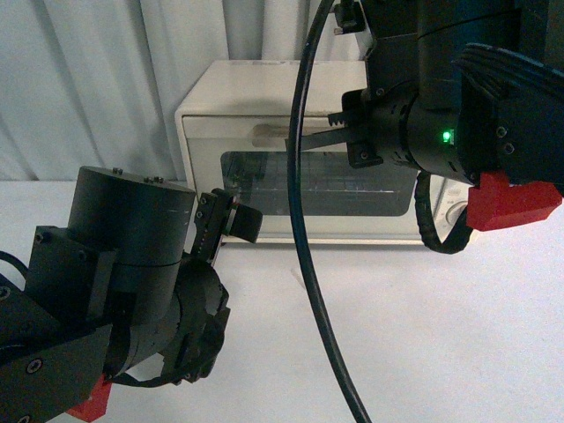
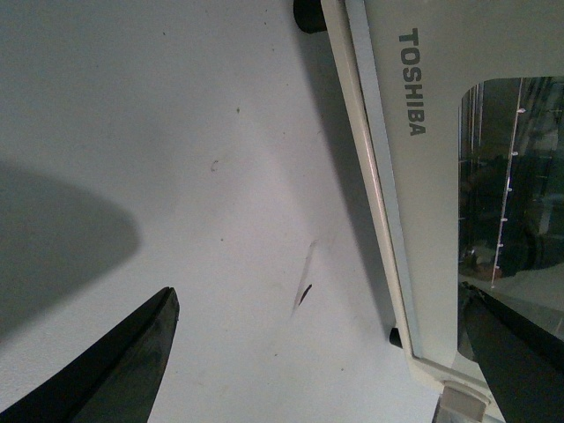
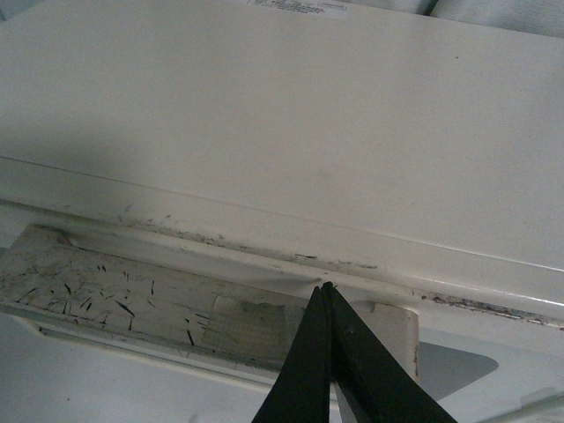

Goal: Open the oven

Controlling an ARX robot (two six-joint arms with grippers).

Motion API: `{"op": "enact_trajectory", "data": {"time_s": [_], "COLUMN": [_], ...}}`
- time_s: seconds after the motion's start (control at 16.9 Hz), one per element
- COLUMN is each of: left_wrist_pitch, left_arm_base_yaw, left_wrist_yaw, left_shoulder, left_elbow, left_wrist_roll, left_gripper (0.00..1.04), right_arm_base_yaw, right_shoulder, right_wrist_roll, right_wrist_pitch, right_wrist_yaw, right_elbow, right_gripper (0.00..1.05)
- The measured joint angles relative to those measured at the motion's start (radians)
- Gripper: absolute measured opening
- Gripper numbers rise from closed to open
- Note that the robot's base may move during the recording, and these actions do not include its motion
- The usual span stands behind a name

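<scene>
Front view: cream oven point(image 1: 264, 97) sits at back of white tabletop point(image 1: 423, 335), door shut. The right claw point(image 1: 304, 141) is at the handle point(image 1: 269, 134) on the door's top, left claw point(image 1: 231, 225) near oven's lower-left corner.

Left wrist view: left claw's fingers point(image 2: 132, 370) spread wide, TOSHIBA door beside one.

Right wrist view: right claw pinched together w/ nothing between — tips at the seam above the scratched handle.

Front view faces oven point(image 1: 231, 95); wrist views close against it.
</scene>
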Motion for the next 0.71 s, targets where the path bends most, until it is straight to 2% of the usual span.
{"op": "enact_trajectory", "data": {"time_s": [0.41, 0.71], "left_wrist_pitch": [0.0, 0.0], "left_arm_base_yaw": [0.0, 0.0], "left_wrist_yaw": [0.0, 0.0], "left_shoulder": [0.0, 0.0], "left_elbow": [0.0, 0.0], "left_wrist_roll": [0.0, 0.0], "left_gripper": [0.98, 0.98], "right_arm_base_yaw": [0.006, 0.045], "right_shoulder": [0.024, 0.02], "right_wrist_roll": [0.046, 0.147], "right_wrist_pitch": [0.024, 0.117], "right_wrist_yaw": [0.0, 0.051], "right_elbow": [0.014, -0.073], "right_gripper": [0.02, 0.02]}}
